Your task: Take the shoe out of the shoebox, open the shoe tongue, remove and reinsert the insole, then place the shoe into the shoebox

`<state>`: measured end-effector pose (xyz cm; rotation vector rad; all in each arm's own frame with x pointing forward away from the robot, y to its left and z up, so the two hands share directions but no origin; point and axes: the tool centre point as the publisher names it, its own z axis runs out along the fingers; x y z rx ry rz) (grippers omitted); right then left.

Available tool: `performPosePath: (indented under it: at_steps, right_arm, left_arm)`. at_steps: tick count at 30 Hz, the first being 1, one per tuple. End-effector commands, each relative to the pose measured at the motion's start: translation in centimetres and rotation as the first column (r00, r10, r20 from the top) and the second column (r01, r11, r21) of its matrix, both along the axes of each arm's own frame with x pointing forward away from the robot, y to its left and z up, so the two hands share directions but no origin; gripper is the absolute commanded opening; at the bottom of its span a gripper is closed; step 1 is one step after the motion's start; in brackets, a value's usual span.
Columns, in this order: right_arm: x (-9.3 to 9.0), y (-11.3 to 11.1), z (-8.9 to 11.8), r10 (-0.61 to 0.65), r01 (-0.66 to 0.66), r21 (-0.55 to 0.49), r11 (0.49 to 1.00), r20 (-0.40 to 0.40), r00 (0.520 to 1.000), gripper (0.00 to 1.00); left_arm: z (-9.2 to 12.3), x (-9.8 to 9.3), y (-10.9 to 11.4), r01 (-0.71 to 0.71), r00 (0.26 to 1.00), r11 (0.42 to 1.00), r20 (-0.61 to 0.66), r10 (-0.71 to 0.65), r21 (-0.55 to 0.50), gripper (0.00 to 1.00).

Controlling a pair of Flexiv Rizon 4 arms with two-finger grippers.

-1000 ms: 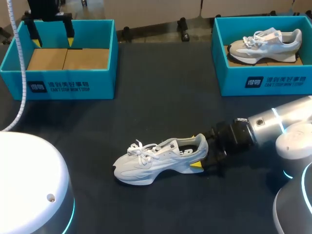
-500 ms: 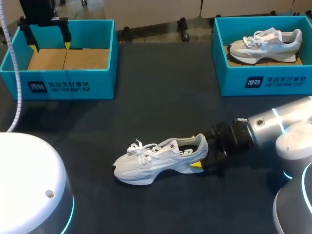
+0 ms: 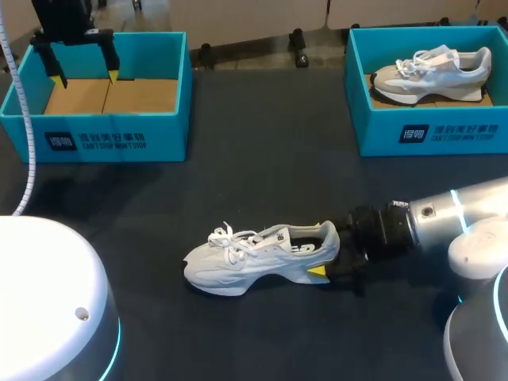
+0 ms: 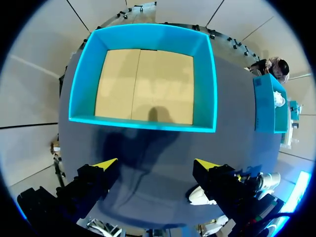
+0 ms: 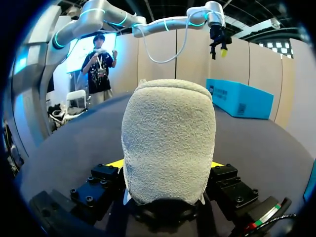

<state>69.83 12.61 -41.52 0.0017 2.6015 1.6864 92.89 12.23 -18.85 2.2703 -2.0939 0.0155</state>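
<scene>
The right gripper [image 3: 333,260] is clamping the shoe [image 3: 258,260] by the heel, with one yellow tip [image 3: 317,271] on each side of the padded collar [image 5: 168,128]. Its jaws are standing fairly wide and holding the shoe. The shoe is lying on its sole on the table [image 3: 262,182], toe pointing straight away from those jaws, and the tongue [image 3: 271,236] is not yet opened. The left gripper [image 3: 86,75] is hovering with its jaws spread wide and nothing between them. The empty box [image 3: 95,139] is sitting just below and ahead of them, well apart from the shoe.

By my judgement the shoe is out and the tongue step is coming up. The collar is looking soft, so a pull on the tongue may be twisting the shoe out of the jaws or folding the collar inward. With only the heel held, the toe may be swinging sideways across the table. The laces [image 3: 226,240] are lying looped over the tongue, so a finger going for the tongue may be snagging a loop and dragging the whole shoe.
</scene>
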Motion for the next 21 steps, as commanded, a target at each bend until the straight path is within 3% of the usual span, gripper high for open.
performPosePath:
  at_steps: [1,13,21]
  right_arm:
    - [-0.5,0.3,-0.5,-0.015,0.015,-0.004,1.0,0.005,1.0,0.0]
    - [-0.4,0.2,-0.5,-0.017,0.017,-0.002,1.0,0.004,1.0,0.0]
    - [-0.4,0.2,-0.5,-0.017,0.017,-0.002,1.0,0.004,1.0,0.0]
  left_arm:
    - [0.5,-1.5,-0.5,0.003,1.0,1.0,0.018,-0.003,-0.002,1.0]
    - [1.0,-4.8,-2.9,0.031,0.999,0.999,-0.017,-0.031,-0.01,1.0]
    - [1.3,-8.7,-5.4,0.062,0.998,0.998,-0.031,-0.062,-0.007,1.0]
